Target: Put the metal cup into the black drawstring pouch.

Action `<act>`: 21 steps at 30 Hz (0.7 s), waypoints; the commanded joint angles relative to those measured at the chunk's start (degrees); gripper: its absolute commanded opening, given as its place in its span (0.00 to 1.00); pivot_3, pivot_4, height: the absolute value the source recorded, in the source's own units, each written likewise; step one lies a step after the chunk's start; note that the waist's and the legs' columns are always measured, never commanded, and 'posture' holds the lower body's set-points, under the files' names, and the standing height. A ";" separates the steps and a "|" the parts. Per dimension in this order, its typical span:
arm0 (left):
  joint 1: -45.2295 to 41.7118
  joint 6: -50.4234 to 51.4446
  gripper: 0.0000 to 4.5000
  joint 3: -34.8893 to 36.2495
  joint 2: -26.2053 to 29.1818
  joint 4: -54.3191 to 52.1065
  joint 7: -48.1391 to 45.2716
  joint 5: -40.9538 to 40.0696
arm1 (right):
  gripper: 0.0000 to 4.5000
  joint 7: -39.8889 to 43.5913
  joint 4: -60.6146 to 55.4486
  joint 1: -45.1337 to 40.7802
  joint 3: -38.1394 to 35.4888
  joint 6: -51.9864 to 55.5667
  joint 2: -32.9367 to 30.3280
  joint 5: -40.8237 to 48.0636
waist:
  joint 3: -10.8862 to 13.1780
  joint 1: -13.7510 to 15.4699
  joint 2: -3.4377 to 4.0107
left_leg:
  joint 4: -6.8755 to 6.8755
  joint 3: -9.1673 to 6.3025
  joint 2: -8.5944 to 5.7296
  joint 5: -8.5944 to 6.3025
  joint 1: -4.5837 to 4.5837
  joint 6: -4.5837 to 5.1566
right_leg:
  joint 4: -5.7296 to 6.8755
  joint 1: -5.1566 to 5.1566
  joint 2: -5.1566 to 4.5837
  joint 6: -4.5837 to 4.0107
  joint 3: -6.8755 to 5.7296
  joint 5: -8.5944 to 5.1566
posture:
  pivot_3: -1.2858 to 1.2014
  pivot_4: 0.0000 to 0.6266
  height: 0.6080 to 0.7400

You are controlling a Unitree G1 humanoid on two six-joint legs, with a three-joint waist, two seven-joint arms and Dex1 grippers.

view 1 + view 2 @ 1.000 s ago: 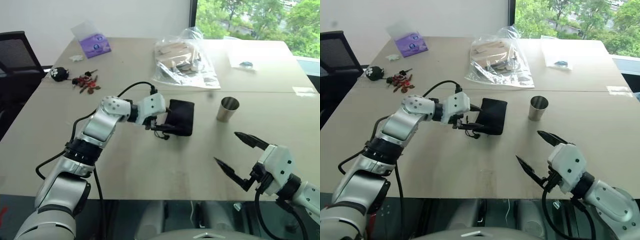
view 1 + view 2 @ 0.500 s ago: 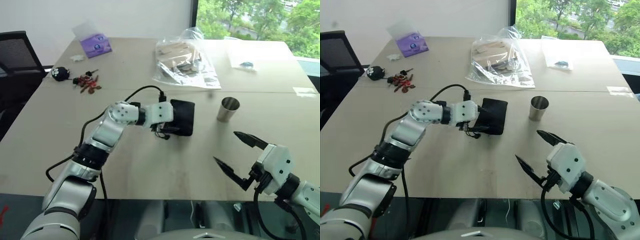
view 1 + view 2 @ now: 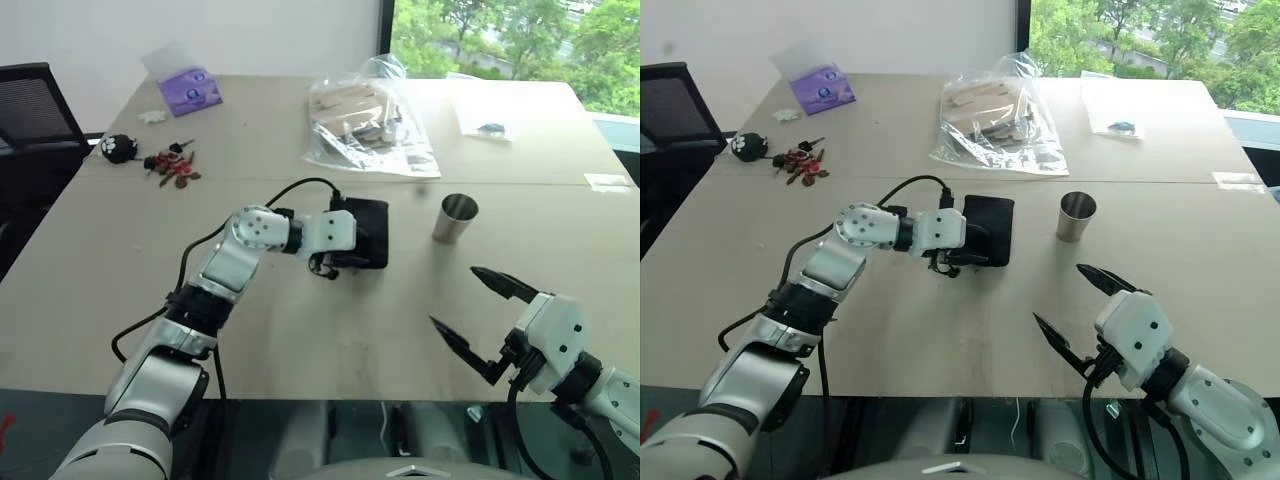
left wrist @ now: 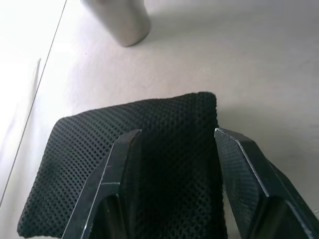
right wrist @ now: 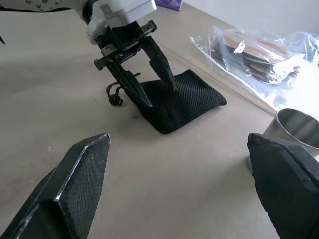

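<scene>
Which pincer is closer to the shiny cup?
The right pincer looks a little nearer: it hangs open just in front of the metal cup. The left pincer is off to the cup's side, its fingers straddling the black pouch.

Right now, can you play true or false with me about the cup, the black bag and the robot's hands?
1. The metal cup stands upright on the table. True.
2. The cup is already inside the black drawstring pouch. False: it stands apart, beside the pouch.
3. The left hand has its fingers over the pouch, one on each side of a strip of fabric. True.
4. The right hand is holding the cup. False: it is open and has nothing in it.
5. The clear plastic bag lies on top of the pouch. False: it lies farther back on the table.
</scene>
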 commanded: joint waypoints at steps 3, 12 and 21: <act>-0.42 -4.46 0.53 0.19 -0.20 0.11 2.31 2.75 | 1.00 -1.06 -2.38 0.02 0.16 -1.92 0.06 -0.25 | 0.00 0.01 0.00 | 0.00 0.01 0.00 0.00 0.00 0.00 | 0.00 0.00 0.00 0.00 0.01 0.00 | 0.52 0.24 1.00; -1.64 -11.52 0.53 -0.85 -1.37 5.78 4.10 7.13 | 1.00 -2.07 -2.38 0.69 -0.07 -2.74 -0.80 -0.36 | 0.00 0.02 0.00 | 0.00 0.00 -0.01 0.00 0.00 0.00 | 0.00 0.00 0.00 0.00 0.00 0.00 | 0.52 0.24 1.00; -2.18 -13.68 0.53 -0.42 -0.77 6.76 2.26 6.57 | 1.00 -3.46 -2.38 0.19 1.14 -2.92 -1.68 -0.39 | 0.00 -0.01 0.00 | 0.00 0.02 -0.01 0.00 0.00 0.00 | 0.00 0.00 0.00 0.00 0.01 0.00 | 0.52 0.24 1.00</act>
